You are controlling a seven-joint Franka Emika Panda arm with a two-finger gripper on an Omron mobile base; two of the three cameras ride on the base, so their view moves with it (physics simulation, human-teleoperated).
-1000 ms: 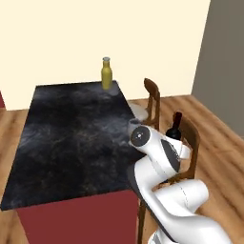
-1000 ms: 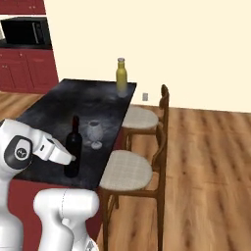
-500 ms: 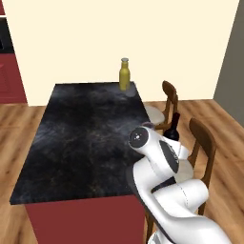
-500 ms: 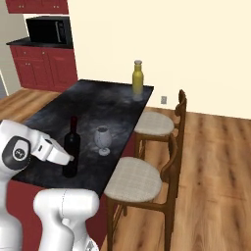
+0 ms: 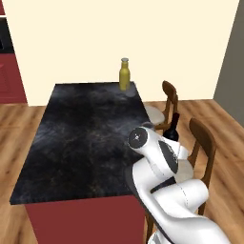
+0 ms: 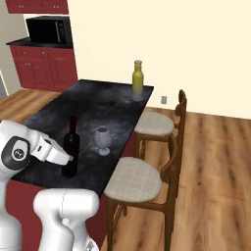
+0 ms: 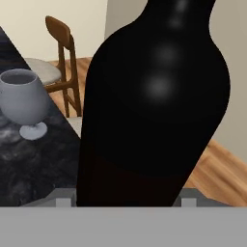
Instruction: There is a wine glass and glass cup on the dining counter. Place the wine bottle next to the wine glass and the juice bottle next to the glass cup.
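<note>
The dark wine bottle [image 6: 72,146] is held upright above the near right part of the dining counter [image 6: 98,100], with my gripper [image 6: 66,158] shut on its lower body. From the hand, the wine bottle [image 7: 154,96] looms close between my gripper [image 7: 126,200] fingertips. The wine glass [image 6: 102,139] stands just right of the bottle, a small gap between them; the wine glass [image 7: 21,99] is upright. At the counter's far end stands the yellow juice bottle [image 6: 138,78], with a faint glass cup [image 6: 137,96] at its foot. The wine bottle's neck [image 5: 173,128] pokes out behind my arm.
Two wooden stools [image 6: 132,179] [image 6: 154,122] line the counter's right side. Red cabinets with a microwave [image 6: 49,30] stand at the back left. Wooden floor surrounds the island, and the black top [image 5: 81,128] is bare through the middle.
The whole scene has shifted in both base views, so the base has turned to the left. The wine bottle stays in my gripper beside the wine glass.
</note>
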